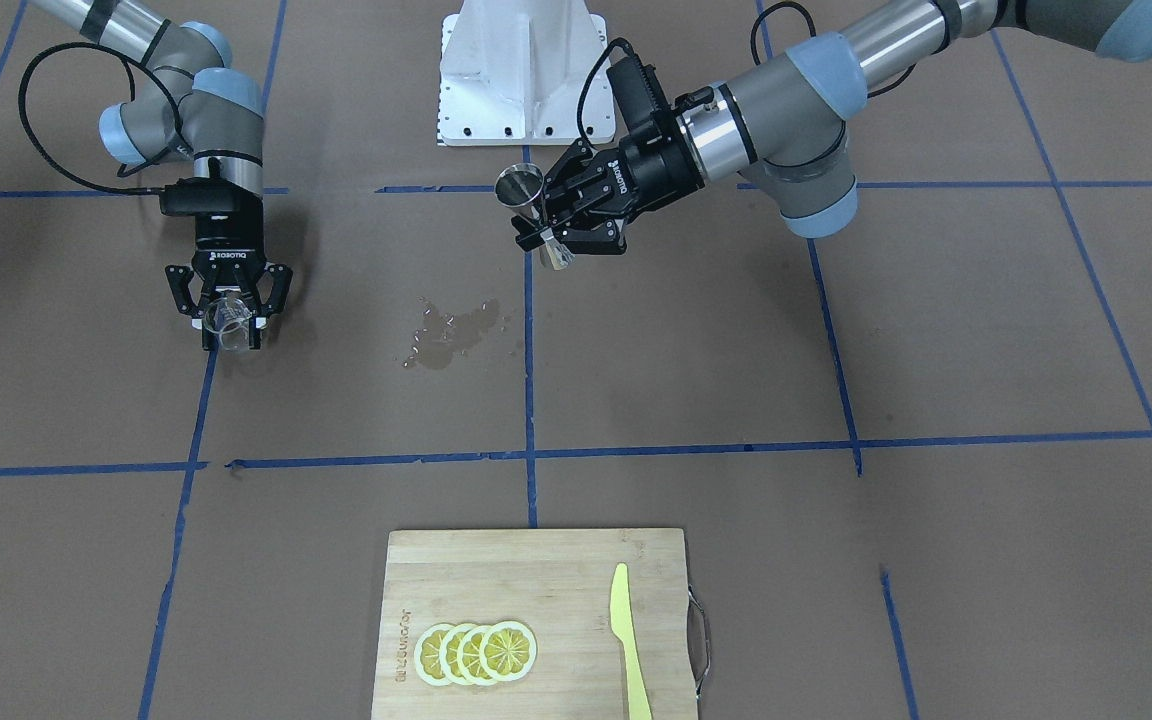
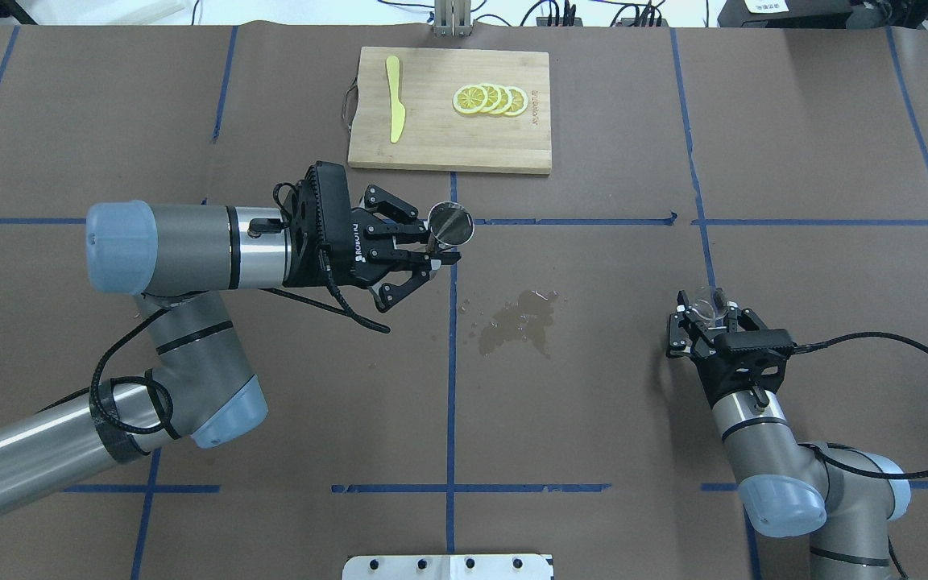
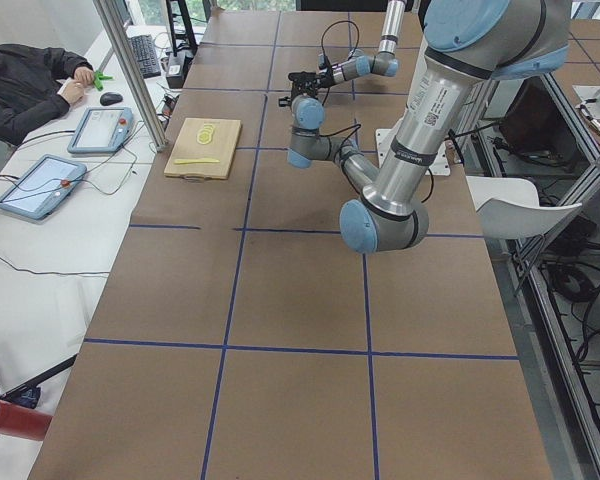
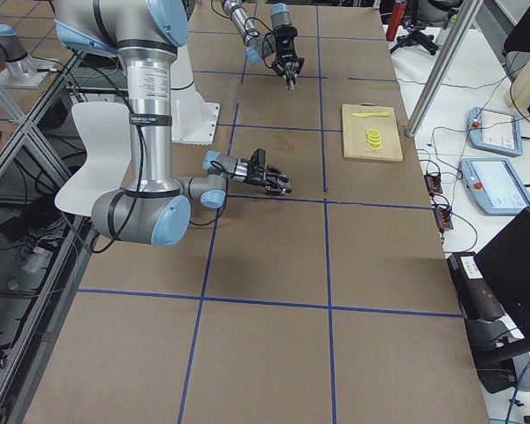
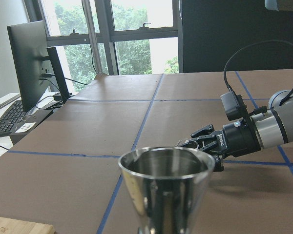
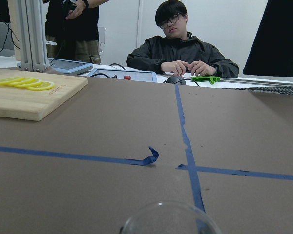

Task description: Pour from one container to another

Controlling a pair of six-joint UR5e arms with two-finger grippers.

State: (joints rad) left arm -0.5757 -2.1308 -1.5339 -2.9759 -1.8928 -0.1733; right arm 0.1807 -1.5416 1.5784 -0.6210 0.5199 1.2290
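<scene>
Left gripper (image 2: 438,258) is clamped on the waist of the jigger (image 2: 450,223), holding it clear of the table just left of centre in the overhead view, mouth up and close to level. Right gripper (image 2: 710,316) is closed around the glass (image 2: 707,304), low down at the right of that same view. The two vessels are well apart, so by my reading the pour itself isn't done. Both are picked up, and that's the part I can tick off. There's a puddle (image 2: 522,320) on the paper between my two grippers, so some liquid is already on the table. In my left wrist view I'm looking across the jigger's rim and can't tell whether anything is inside. What's left, as I judge it: bring jigger and glass together, line up rim over mouth, then tip — steadily, given that wet patch.
</scene>
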